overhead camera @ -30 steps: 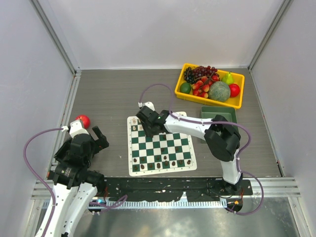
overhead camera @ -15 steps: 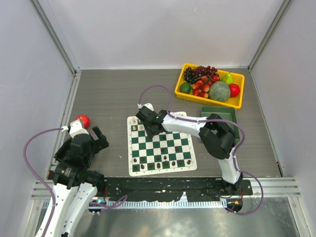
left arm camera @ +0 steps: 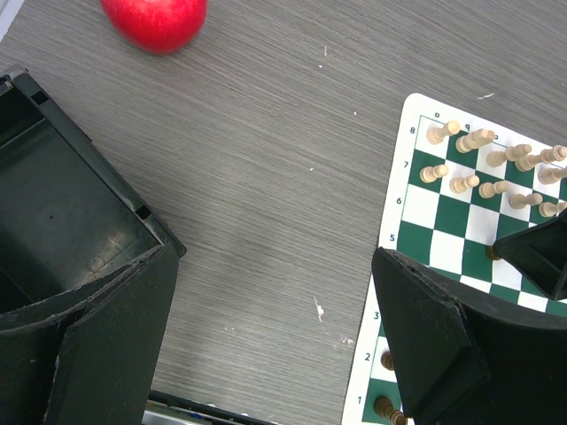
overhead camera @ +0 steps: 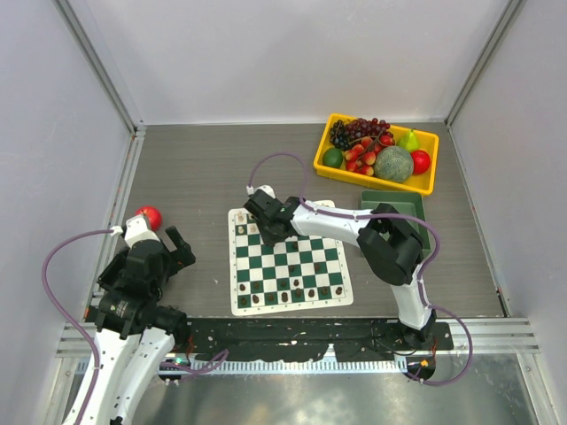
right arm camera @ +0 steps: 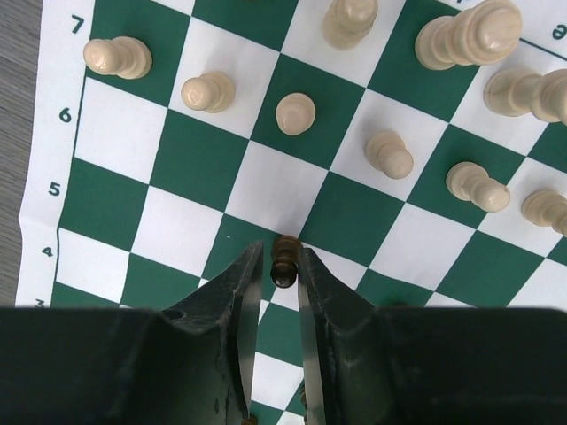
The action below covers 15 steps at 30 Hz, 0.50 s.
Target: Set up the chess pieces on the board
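Right wrist camera looks down on the board (right arm camera: 115, 133). The right claw (right arm camera: 279, 258) is pinching one dark pawn (right arm camera: 283, 263) between its two fingers. The pawn is upright, over the line where a white square and a green square meet, near row 4. Just past it are the cream pieces (right arm camera: 295, 112), filling the far rows. They all stand up.

From the top camera, the right arm reaches over the far left part of the board and hides some squares there. The other dark pieces (overhead camera: 285, 292) sit in the near rows.

The left claw (left arm camera: 275, 328) hangs over the gray table (left arm camera: 266, 177), well off to the left of the board. Its fingers are spread wide with nothing between them. One of these fingers blocks the board's near corner in the left wrist view. A red apple (left arm camera: 155, 18) lies on the table near this claw.

A yellow tray (overhead camera: 322, 149) of fruit sits at the far right. A green bin (overhead camera: 390, 202) is just in front of it, partly hidden by the right arm.
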Tool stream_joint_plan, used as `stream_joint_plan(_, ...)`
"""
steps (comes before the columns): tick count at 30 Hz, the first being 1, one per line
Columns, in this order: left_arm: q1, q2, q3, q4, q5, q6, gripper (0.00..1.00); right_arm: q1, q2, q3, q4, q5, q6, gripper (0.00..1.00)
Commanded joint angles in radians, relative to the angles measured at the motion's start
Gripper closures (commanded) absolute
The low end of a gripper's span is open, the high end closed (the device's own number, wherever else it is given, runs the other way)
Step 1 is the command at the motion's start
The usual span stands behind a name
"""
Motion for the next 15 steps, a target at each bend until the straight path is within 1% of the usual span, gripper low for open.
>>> stream_joint_plan(1, 0.005, 0.0, -0.004, 0.024, -0.002, 0.004, 0.01, 0.0, -0.027, 0.01, 0.027, -0.016, -0.007, 0.72)
stream_joint_plan(3, 0.005, 0.0, -0.002, 0.026, -0.002, 0.004, 0.01, 0.0, -0.03, 0.007, 0.025, -0.016, -0.007, 0.72)
stream_joint_plan(6, 0.005, 0.0, -0.002, 0.024, -0.002, 0.003, 0.01, 0.001, -0.031, 0.005, 0.017, -0.005, -0.005, 0.77)
stream_joint_plan(15, 0.005, 0.001, -0.004, 0.026, -0.002, 0.004, 0.01, 0.009, -0.068, 0.001, 0.005, 0.015, -0.008, 0.83)
